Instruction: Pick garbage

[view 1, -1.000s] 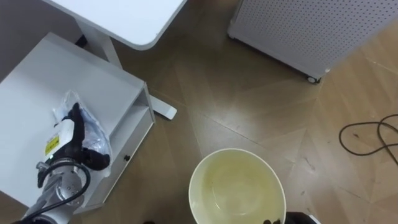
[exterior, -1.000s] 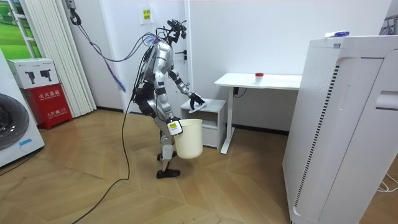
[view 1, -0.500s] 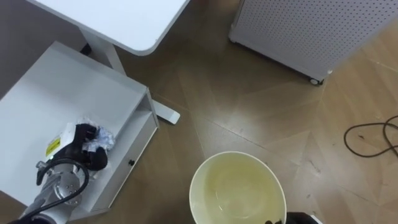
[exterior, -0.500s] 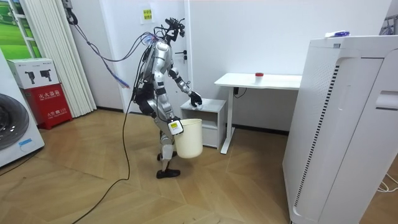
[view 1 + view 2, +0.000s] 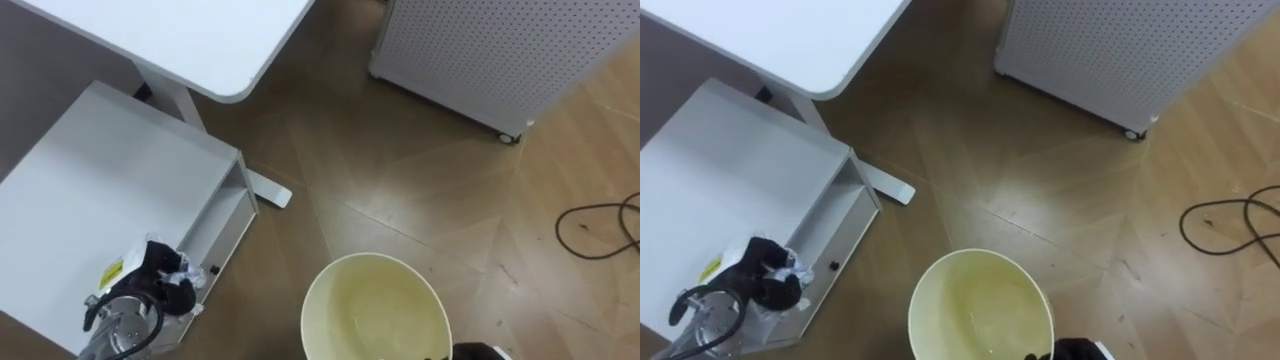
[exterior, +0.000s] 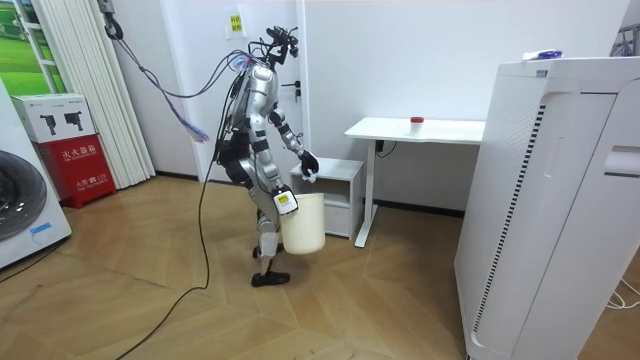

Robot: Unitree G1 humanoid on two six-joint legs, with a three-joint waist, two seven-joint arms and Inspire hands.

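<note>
Left hand (image 5: 152, 280): at the near left of the scene, over the near right corner of the low white box-shaped cabinet (image 5: 100, 180). Its dark fingers are curled round a crumpled clear-and-white plastic wrapper (image 5: 183, 272), the garbage in question. White scraps of the wrapper stick out between the fingers on the hand's right side. The wrapper has not yet been lifted off the cabinet top.

Cabinet: its white drawer (image 5: 218, 225) is shut on the right side, just beside the hand.

Round cream plastic bucket (image 5: 335, 285): near centre, to the right of the cabinet and apart from it. Nothing can be made out inside it. In the room view it hangs off the floor at the robot's side.

Right hand (image 5: 1075, 350): a dark shape at the bucket's near right rim, cut by the picture's edge. Its fingers are nearly closed.

Surroundings: a white rounded-corner desk top (image 5: 190, 35) lies far left above the cabinet. A white perforated panel unit on castors (image 5: 500, 45) stands far right on the wooden floor.

The robot stands upright beside the cabinet.
</note>
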